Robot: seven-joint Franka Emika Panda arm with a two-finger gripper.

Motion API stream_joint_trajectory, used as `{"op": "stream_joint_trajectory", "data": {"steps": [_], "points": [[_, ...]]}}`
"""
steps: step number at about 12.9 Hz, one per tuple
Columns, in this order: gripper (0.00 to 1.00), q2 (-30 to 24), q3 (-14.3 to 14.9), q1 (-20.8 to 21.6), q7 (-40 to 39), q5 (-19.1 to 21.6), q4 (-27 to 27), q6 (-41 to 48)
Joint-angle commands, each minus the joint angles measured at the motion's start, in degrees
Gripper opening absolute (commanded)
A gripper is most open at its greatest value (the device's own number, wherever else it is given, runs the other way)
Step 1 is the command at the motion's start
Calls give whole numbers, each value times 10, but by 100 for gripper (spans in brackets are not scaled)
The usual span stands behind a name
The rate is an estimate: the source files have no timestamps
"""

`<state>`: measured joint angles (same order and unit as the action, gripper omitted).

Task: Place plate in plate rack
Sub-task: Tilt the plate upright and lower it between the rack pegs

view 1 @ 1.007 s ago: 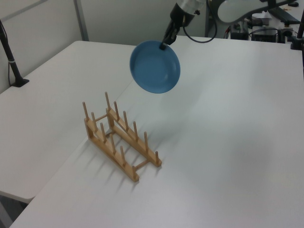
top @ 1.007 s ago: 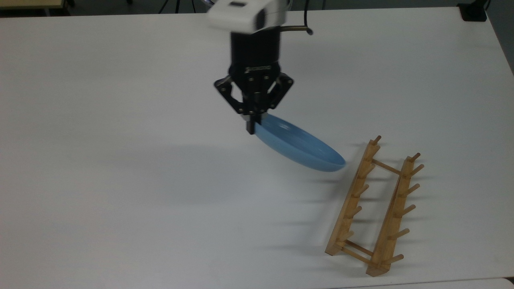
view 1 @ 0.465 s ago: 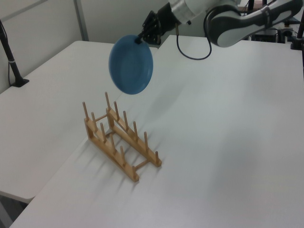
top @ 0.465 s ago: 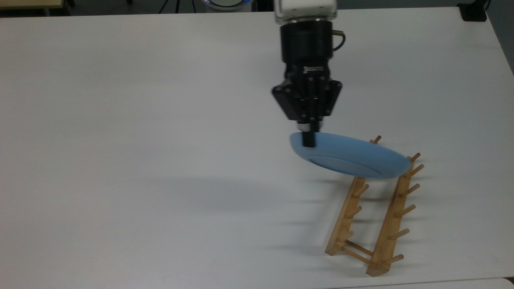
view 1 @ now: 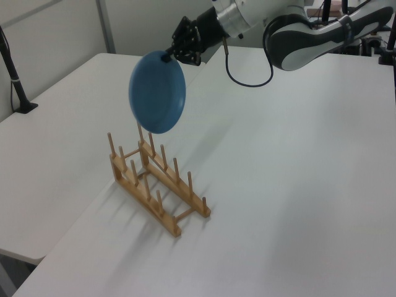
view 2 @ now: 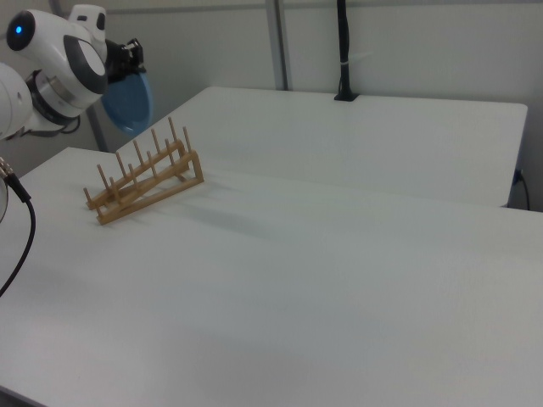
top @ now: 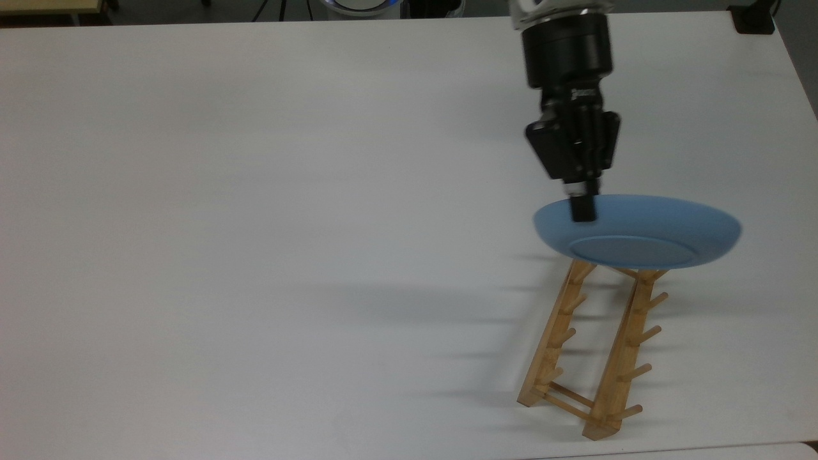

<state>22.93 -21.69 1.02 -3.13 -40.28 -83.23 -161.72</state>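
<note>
fingers [top: 583, 211] gripping plate [top: 639, 233] rim | plate held above plate rack [top: 591, 348] end

The plate [top: 639, 233] looks smooth and a bit shiny. The rack [top: 591, 348] is light, plain wood. The tabletop [top: 255, 191] is white, smooth and dull.

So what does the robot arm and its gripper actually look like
The arm has rounded glossy white shells with dark grey sections at the joints, and a blue light glows on one joint in the right view. A thin black cable loops down from the wrist. The gripper is black, boxy and angular under a black cylindrical wrist, with small screws and a small white marking, ending in slim black fingers.
</note>
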Motion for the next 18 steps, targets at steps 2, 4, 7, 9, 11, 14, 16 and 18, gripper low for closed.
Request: {"op": "stream_joint_trajectory", "data": {"steps": [2,4,7,9,11,14,16,18], "points": [[0,61,105,92,0,-23,95,-18],[0,89,148,122,17,-23,126,-36],[0,103,176,144,21,-24,134,-44],[0,119,206,166,22,-24,144,-48],[0,129,218,173,26,-24,146,-48],[0,134,216,179,27,-36,143,-48],[0,141,218,182,28,-38,144,-48],[0,141,216,187,30,-47,142,-48]]}}
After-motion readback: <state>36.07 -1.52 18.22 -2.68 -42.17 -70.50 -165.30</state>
